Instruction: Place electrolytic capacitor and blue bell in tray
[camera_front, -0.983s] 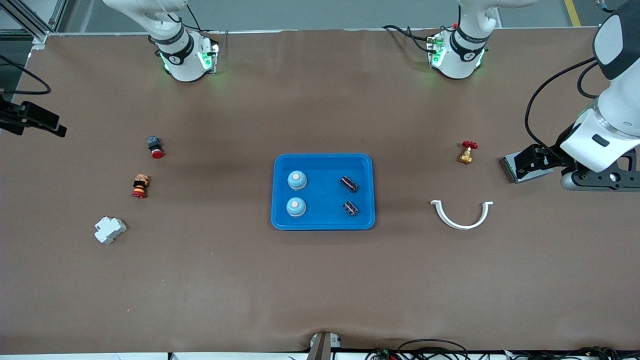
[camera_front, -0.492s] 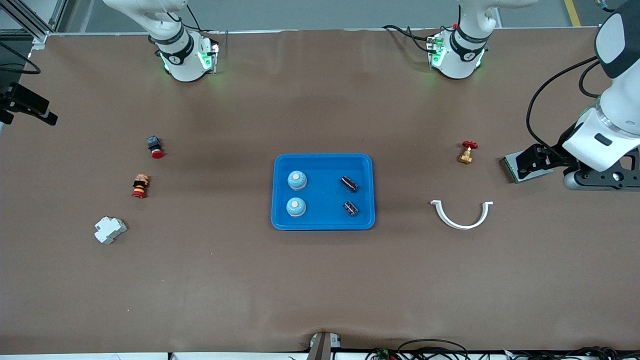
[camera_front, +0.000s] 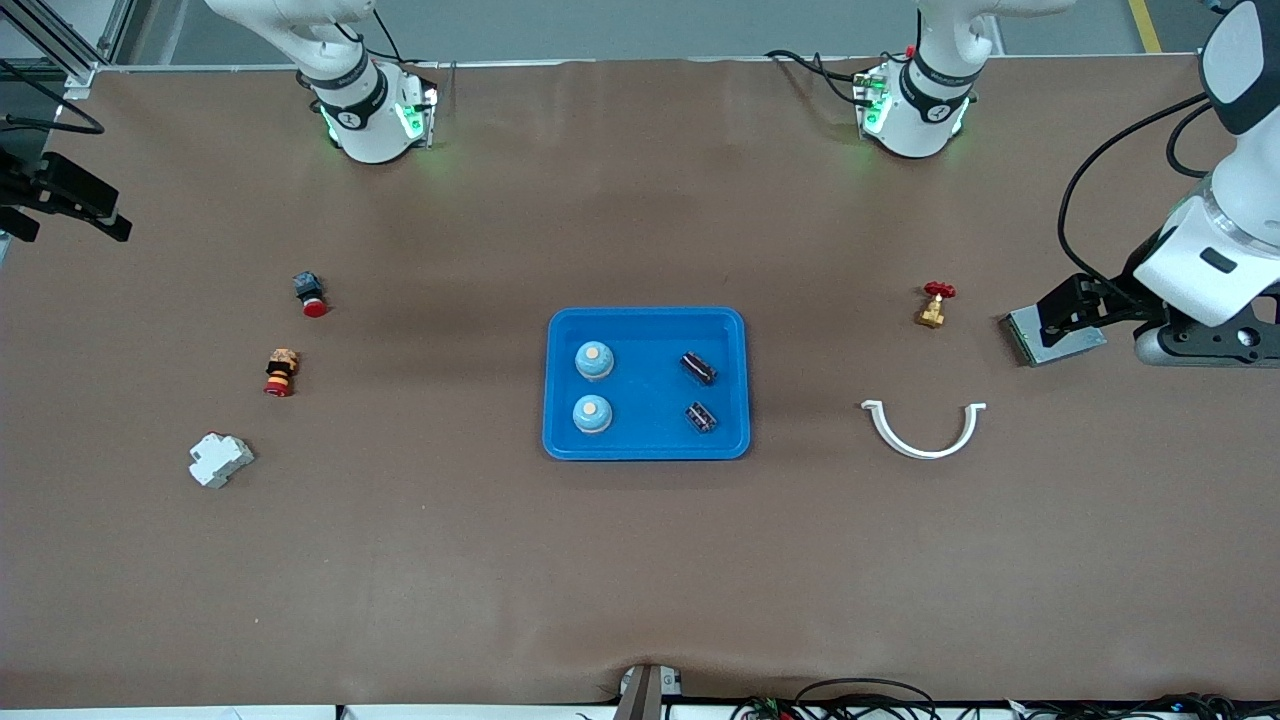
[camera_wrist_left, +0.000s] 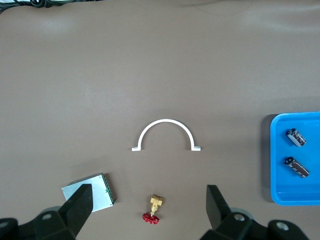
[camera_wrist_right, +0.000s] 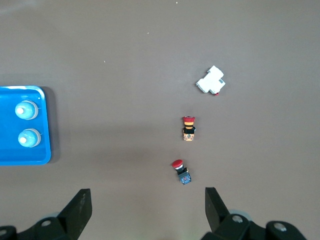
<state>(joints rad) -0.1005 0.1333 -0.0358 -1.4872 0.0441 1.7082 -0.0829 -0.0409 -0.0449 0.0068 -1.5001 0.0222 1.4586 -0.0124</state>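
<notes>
Only from front: whole tray (camera_front: 646, 445).

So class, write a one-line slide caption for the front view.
Two blue bells and two capacitors sit in the blue tray; both open grippers, left and right, wait at the table's ends.

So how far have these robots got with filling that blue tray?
It looks finished. Two blue bells and two electrolytic capacitors lie in the tray. Nothing is in hand: the left hand and right hand are open and empty, out at the table's ends. Nothing seems left.
</notes>
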